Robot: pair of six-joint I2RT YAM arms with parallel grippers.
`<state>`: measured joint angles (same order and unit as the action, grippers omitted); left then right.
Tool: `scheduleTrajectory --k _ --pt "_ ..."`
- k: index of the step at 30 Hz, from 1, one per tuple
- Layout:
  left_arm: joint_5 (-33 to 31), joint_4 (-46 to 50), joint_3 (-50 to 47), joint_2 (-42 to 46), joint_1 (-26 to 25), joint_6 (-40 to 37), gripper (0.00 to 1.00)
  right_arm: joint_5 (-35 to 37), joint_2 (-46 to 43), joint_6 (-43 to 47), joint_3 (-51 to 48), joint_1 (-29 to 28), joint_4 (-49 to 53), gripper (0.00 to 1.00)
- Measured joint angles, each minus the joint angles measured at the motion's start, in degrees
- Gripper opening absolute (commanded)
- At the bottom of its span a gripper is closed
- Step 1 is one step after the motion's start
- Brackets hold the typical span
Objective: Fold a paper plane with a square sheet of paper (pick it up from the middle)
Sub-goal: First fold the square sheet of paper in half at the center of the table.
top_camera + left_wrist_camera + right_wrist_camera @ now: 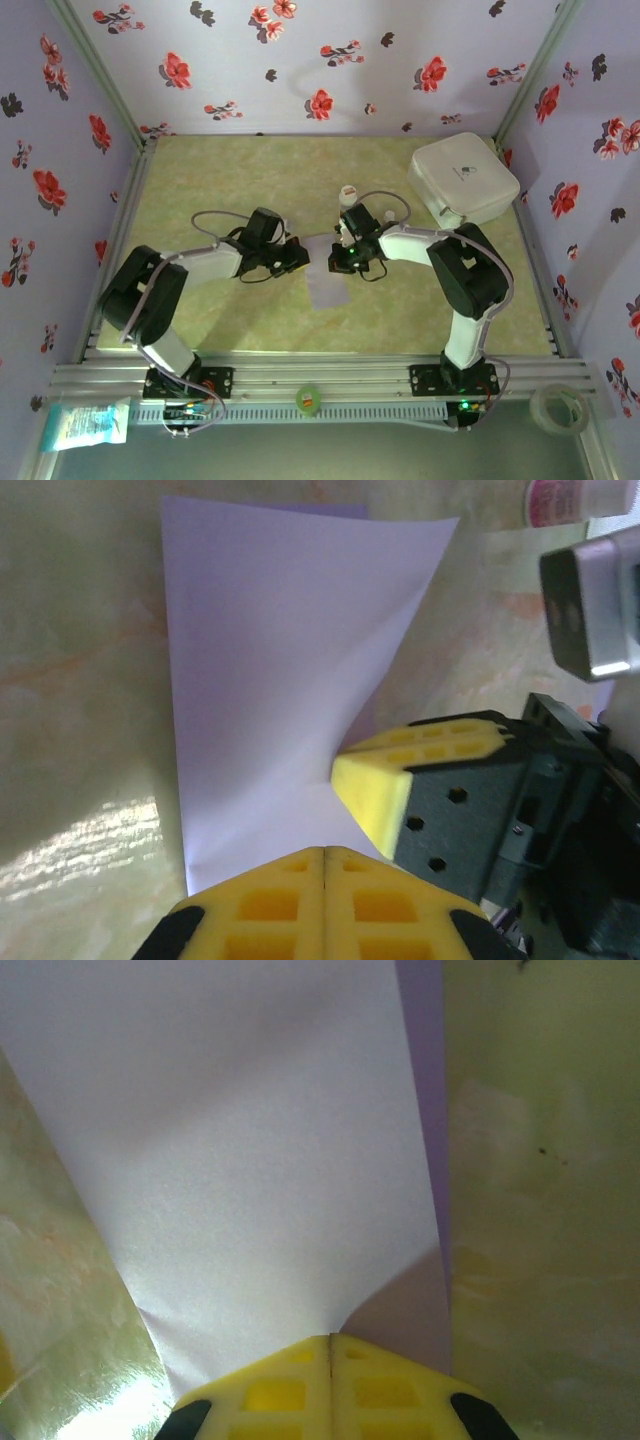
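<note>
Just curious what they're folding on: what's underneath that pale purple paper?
Under the raised flap of the sheet of paper a second lilac layer of the same sheet shows, and beside it the green marbled table. The tabletop directly beneath that lower layer is covered.

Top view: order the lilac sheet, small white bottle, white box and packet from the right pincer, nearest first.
1. lilac sheet, in its grip.
2. small white bottle, just beyond.
3. white box, back right.
4. packet, front left.
</note>
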<state>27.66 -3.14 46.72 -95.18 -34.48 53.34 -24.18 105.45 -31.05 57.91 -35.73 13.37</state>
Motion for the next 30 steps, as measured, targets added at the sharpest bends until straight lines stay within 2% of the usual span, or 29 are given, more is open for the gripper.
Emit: scheduleTrajectory --k 12,20,30 --pt "-0.6 -0.6 1.2 -7.6 0.0 -2.6 0.01 0.0 0.1 0.0 0.0 0.0 0.0 0.00" --pt "-0.6 -0.9 1.0 -7.6 0.1 -4.2 0.01 0.0 0.1 0.0 0.0 0.0 0.1 0.00" --pt "-1.3 5.4 7.3 -7.6 0.4 -5.4 0.04 0.0 0.1 0.0 0.0 0.0 0.0 0.00"
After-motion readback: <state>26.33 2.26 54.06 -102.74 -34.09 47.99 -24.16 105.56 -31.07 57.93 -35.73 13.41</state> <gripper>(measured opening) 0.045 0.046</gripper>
